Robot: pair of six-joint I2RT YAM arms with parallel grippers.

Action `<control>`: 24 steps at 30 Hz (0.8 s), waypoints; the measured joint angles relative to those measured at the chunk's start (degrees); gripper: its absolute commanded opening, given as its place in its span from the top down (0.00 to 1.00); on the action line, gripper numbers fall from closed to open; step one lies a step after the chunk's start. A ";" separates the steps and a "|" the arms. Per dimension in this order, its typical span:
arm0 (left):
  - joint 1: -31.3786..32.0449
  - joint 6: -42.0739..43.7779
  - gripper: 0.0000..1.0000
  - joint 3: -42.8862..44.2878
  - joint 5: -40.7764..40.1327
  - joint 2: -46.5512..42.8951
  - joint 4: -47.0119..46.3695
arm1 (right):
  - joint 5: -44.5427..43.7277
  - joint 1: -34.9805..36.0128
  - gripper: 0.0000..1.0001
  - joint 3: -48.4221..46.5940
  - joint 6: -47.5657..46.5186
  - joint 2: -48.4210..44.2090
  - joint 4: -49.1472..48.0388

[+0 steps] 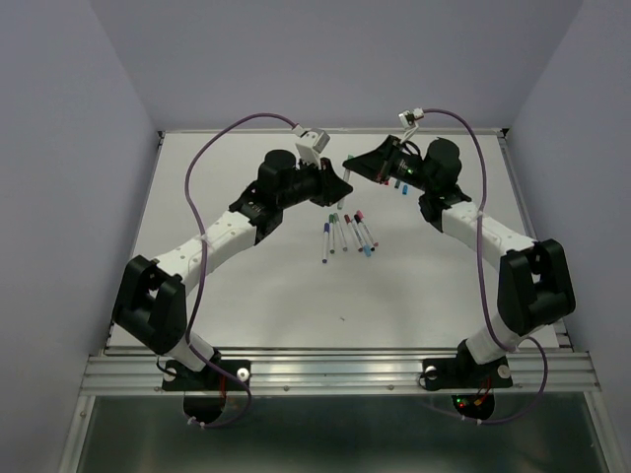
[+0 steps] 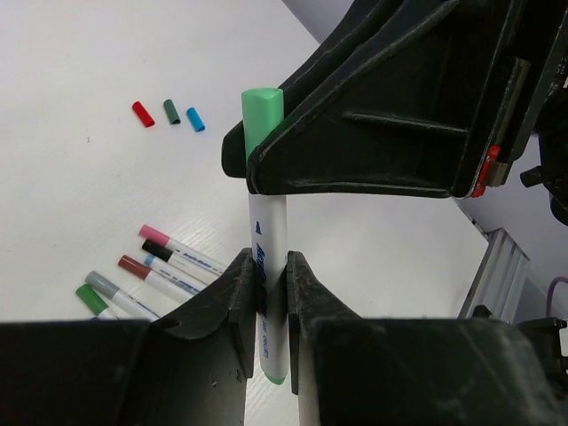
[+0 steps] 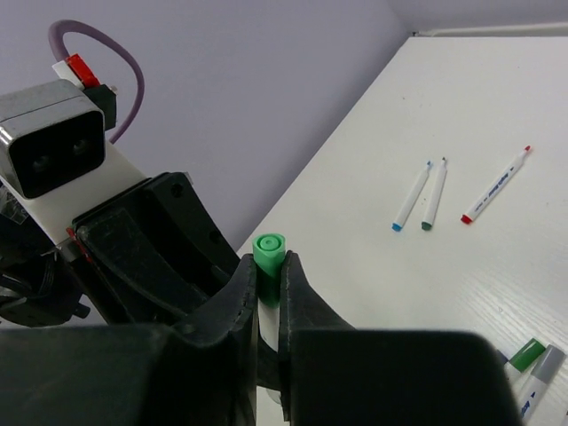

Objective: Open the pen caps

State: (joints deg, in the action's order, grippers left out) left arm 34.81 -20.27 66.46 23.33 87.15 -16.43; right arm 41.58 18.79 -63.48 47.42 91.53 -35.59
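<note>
Pen (image 2: 269, 222) hangs in mid-air btwn your two hands, above the far-centre of the desk (image 1: 246, 296), not resting on it. Left hand (image 2: 271, 275) is pressed onto the white barrel low down, w/ the tail end poking out below the fingers. Right hand (image 3: 269, 275) pinches the light-green cap (image 2: 263, 114) at the other end, tight on both sides, cap top sticking out past the fingers.

Key relation: pen's long axis runs straight from left hand to right hand, cap end toward the right. So the pull, as I judge it, has to go along that axis, i.e. hands straight apart. Sideways drift would likely lever the barrel vs the cap rather than free it. Cap-barrel joint sits behind a right-hand finger, so can't tell how far it's seated.

Views: left wrist cam gives you the barrel side-on, plus three loose caps (image 2: 171, 111) (red, dk green, blue) and a bunch of pens (image 2: 182, 251) on the desk. Right wrist cam looks at the cap end-on, so no barrel length, but shows three more pens (image 3: 435, 193) lying well apart from the hands. Top cam: hands nearly meet, pen too small to read.
</note>
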 measured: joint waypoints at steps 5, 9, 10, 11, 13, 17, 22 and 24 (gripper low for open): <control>-0.02 -0.79 1.00 -0.22 -0.09 0.00 0.04 | -2.34 0.00 0.99 -0.02 -1.42 -0.09 0.85; -0.15 -3.04 1.00 -3.63 -1.46 -0.98 -2.38 | -4.76 0.90 0.99 -1.90 -4.70 -0.13 7.34; -0.17 -3.72 1.00 -5.60 -1.84 -1.92 -3.67 | -4.87 1.38 0.99 -2.58 -5.51 -0.13 9.77; -0.17 -4.50 1.00 -7.23 -2.25 -2.73 -4.46 | -4.96 1.75 0.99 -3.50 -6.25 0.00 12.68; -0.24 -5.90 1.00 -9.81 -2.89 -4.11 -6.16 | -4.46 1.99 0.99 -5.42 -7.17 0.50 17.16; -0.46 -8.22 1.00 -12.92 -3.96 -4.96 -9.03 | -2.95 1.88 0.99 -9.53 -7.76 2.78 24.15; -0.35 -8.90 1.00 -16.09 -1.44 -5.97 -3.56 | -10.62 -2.69 0.99 -14.67 -9.31 6.60 25.59; -0.02 -9.03 1.00 -17.70 0.37 -5.99 -0.48 | -15.17 -8.24 0.99 -17.38 -9.55 8.28 24.57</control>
State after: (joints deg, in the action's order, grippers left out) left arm 34.79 -29.30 48.75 23.70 81.17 -16.91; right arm 26.41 10.55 -80.86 37.87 99.81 -11.03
